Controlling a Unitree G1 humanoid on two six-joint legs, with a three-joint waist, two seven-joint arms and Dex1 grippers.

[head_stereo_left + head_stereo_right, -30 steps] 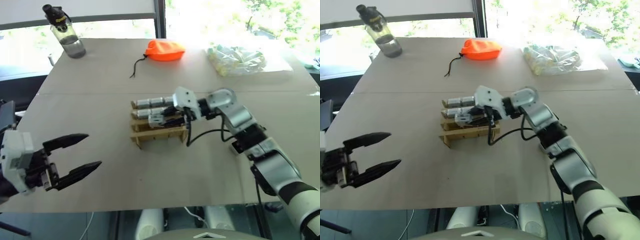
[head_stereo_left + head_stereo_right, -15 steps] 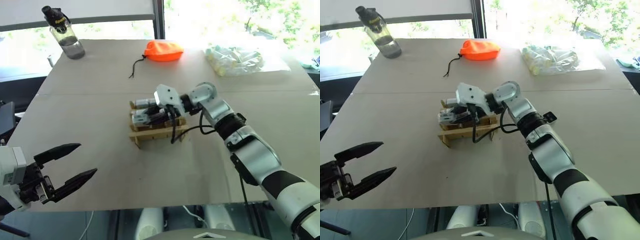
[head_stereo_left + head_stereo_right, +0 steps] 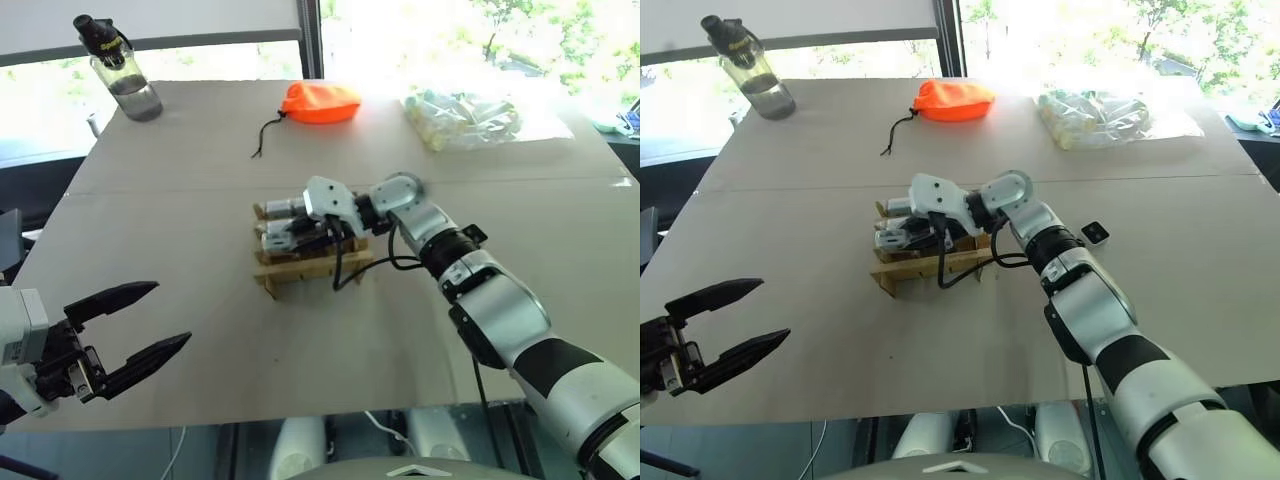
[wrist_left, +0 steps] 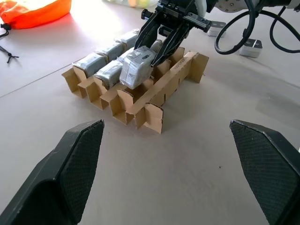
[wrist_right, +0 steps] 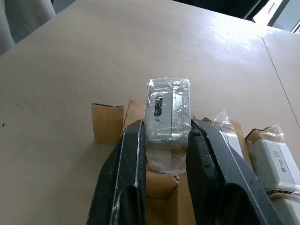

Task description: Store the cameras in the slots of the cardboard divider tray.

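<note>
Tan table [image 3: 200, 180]; cardboard divider tray [image 3: 310, 268], orange pouch [image 3: 320, 102], water bottle [image 3: 118, 72], clear bag [image 3: 465, 115]

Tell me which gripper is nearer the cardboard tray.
Right. The right gripper is over the cardboard tray, shut on a wrapped camera above its slots. The left gripper hangs open near the table's front edge, well clear of the tray.

L gripper [image 3: 140, 330] jaws wide, hovering; R gripper [image 5: 164, 154] clamped.
</note>
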